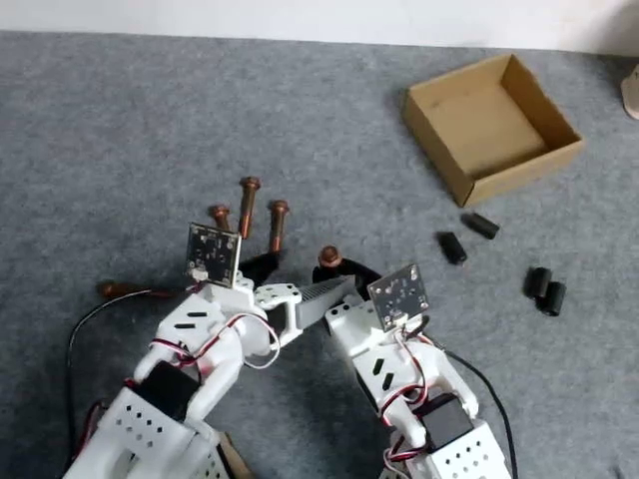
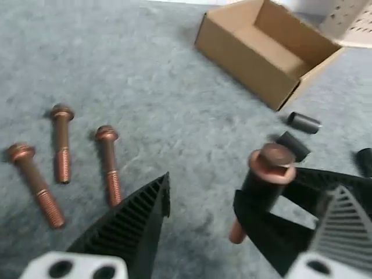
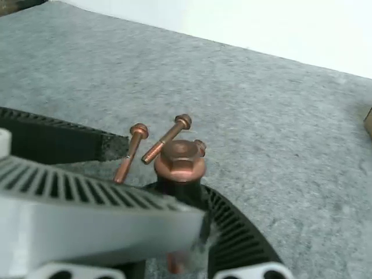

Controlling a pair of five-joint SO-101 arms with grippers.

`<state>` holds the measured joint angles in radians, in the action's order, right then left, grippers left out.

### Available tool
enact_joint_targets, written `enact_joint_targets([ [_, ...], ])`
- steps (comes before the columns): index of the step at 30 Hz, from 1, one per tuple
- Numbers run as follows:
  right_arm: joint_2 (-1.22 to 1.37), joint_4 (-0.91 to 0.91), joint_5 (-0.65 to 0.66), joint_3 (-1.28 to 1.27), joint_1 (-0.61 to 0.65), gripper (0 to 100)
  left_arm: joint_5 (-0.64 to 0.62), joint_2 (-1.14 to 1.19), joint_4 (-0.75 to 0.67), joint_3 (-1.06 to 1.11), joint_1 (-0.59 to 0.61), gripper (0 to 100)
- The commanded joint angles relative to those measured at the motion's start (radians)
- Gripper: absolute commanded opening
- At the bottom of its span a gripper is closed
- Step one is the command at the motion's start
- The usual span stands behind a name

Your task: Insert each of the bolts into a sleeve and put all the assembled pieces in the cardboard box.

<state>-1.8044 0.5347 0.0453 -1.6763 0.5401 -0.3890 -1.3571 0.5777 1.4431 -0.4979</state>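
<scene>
Plainly upright, the copper hex-headed bolt [image 2: 272,160] sits in a black sleeve [image 2: 260,189] clamped between the right fingers [image 3: 235,232]; left fingers [image 2: 136,218] spread wide.

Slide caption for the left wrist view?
Right hand holds a sleeved bolt; three loose bolts, spare sleeves and the cardboard box lie beyond.
</scene>
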Motion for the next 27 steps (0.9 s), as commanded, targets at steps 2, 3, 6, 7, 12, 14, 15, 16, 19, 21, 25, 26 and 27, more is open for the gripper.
enact_joint_targets([
  [2, -0.018, -0.002, -0.011, -0.102, -0.012, 0.5, 0.012, -0.001, 0.089, -0.001, 0.039, 43],
  [3, -0.019, -0.002, -0.011, -0.102, -0.012, 0.5, 0.012, -0.001, 0.104, -0.001, 0.065, 43],
  [6, -0.019, -0.002, -0.011, -0.102, -0.012, 0.5, 0.006, -0.004, 0.127, -0.015, 0.154, 43],
  [7, -0.019, -0.002, -0.011, -0.102, -0.012, 0.5, 0.006, -0.01, 0.127, -0.028, 0.188, 43],
  [12, -0.013, -0.002, -0.011, -0.102, -0.012, 0.5, 0.003, -0.156, 0.164, -0.119, 0.232, 43],
  [14, -0.013, -0.002, -0.011, -0.102, -0.013, 0.5, -0.025, -0.228, 0.238, -0.168, 0.213, 43],
  [15, -0.012, -0.002, -0.011, -0.102, -0.022, 0.5, -0.049, -0.255, 0.284, -0.194, 0.211, 43],
  [16, -0.012, -0.002, -0.011, -0.102, -0.042, 0.5, -0.068, -0.282, 0.319, -0.208, 0.223, 43],
  [19, -0.013, -0.002, -0.011, -0.102, -0.11, 0.5, -0.075, -0.314, 0.376, -0.191, 0.312, 43],
  [21, -0.012, -0.002, -0.011, -0.102, -0.153, 0.5, -0.075, -0.323, 0.385, -0.142, 0.383, 43],
  [25, -0.01, -0.002, -0.011, -0.102, -0.197, 0.5, -0.075, -0.328, 0.379, -0.031, 0.473, 43],
  [26, -0.01, -0.002, -0.011, -0.102, -0.216, 0.5, -0.075, -0.328, 0.384, -0.018, 0.492, 43],
  [27, -0.01, -0.002, -0.009, -0.102, -0.232, 0.5, -0.075, -0.328, 0.384, -0.002, 0.506, 43],
])
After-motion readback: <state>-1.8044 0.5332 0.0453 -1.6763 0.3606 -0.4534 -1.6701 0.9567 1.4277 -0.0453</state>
